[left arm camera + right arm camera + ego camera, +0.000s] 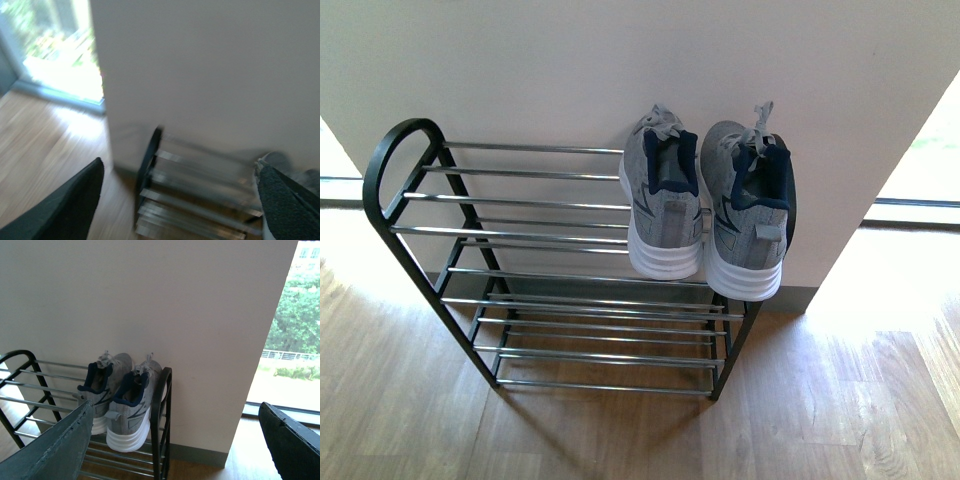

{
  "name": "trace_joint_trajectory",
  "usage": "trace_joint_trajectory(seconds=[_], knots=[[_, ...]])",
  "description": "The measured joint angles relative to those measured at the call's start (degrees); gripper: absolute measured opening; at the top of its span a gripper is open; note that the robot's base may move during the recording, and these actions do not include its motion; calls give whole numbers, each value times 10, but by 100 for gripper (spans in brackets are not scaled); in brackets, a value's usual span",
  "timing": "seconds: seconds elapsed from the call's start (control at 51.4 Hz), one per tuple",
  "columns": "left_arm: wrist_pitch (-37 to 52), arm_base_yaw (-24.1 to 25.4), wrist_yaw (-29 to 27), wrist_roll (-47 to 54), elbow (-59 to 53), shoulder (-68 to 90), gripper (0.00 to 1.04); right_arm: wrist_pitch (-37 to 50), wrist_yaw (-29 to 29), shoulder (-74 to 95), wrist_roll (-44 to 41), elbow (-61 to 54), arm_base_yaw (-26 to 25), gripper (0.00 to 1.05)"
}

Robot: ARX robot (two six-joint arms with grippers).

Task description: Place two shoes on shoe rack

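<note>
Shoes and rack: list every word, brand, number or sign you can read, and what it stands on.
None readable. The shoes show only dark side stripes, no legible brand; the rack and wall bear no writing. The left wrist view is blurred.

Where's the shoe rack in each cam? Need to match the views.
Front view: shoe rack centre-left, against the wall, grey sneakers at its right end.
Left wrist view: blurred, between the fingers of the left gripper.
Right wrist view: partly behind a finger of the right gripper, sneakers on top.
Shared landmark: the pale wall behind the rack.
</note>
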Motion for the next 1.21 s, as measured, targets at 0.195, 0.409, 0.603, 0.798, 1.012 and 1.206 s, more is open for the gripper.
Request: trace_joint_trajectory(seconds=[0.195, 0.409, 0.603, 0.798, 1.012, 1.206], knots=[[224, 14, 43, 77, -173, -56, 47, 0, 0, 0, 0, 0, 0, 95], [251, 56, 78, 86, -257, -114, 11, 0, 0, 0, 0, 0, 0, 95], [256, 55, 83, 90, -322, -172, 1, 0, 0, 0, 0, 0, 0, 95], [240, 55, 83, 90, -365, -234, 1, 0, 0, 0, 0, 0, 0, 95], [209, 55, 83, 90, -391, -290, 1, 0, 0, 0, 0, 0, 0, 95], [182, 55, 83, 90, -403, -329, 1, 0, 0, 0, 0, 0, 0, 95]])
